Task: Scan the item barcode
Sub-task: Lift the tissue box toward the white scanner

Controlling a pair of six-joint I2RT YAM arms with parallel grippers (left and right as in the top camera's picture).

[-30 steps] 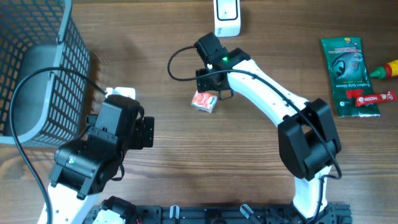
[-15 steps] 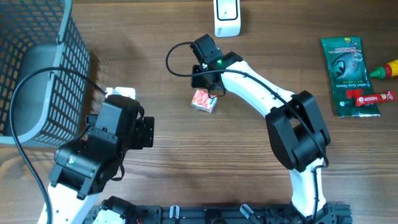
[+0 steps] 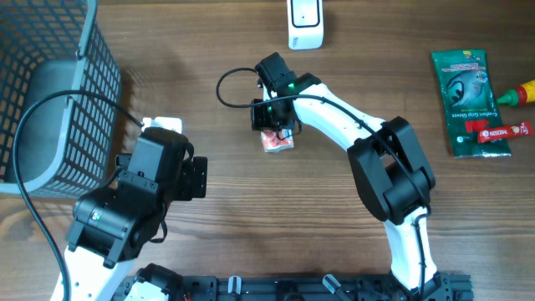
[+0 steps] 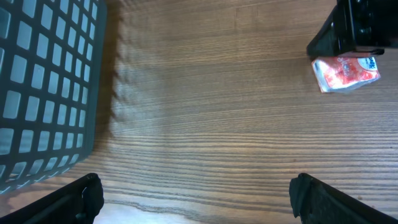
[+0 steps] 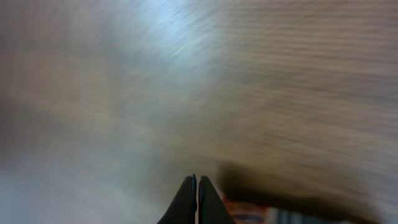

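The item, a small red and white packet (image 3: 278, 142), lies on the wooden table near the middle. It also shows at the top right of the left wrist view (image 4: 345, 73). My right gripper (image 3: 269, 125) hangs right over the packet's far edge, partly covering it. Its blurred wrist view shows the jaws shut (image 5: 197, 180) with nothing between them, and a strip of red packet (image 5: 249, 214) just below and to the right. A white scanner (image 3: 305, 21) stands at the far edge. My left gripper (image 4: 199, 193) is wide open and empty over bare wood, well left of the packet.
A dark wire basket (image 3: 50, 92) fills the far left, close to my left arm. At the far right lie a green packet (image 3: 468, 88), a red bar (image 3: 499, 130) and a small red and yellow bottle (image 3: 517, 94).
My right gripper has closed on nothing and swung left and nearer, from beside the packet to over it. The packet has shifted slightly. The left arm has not moved.
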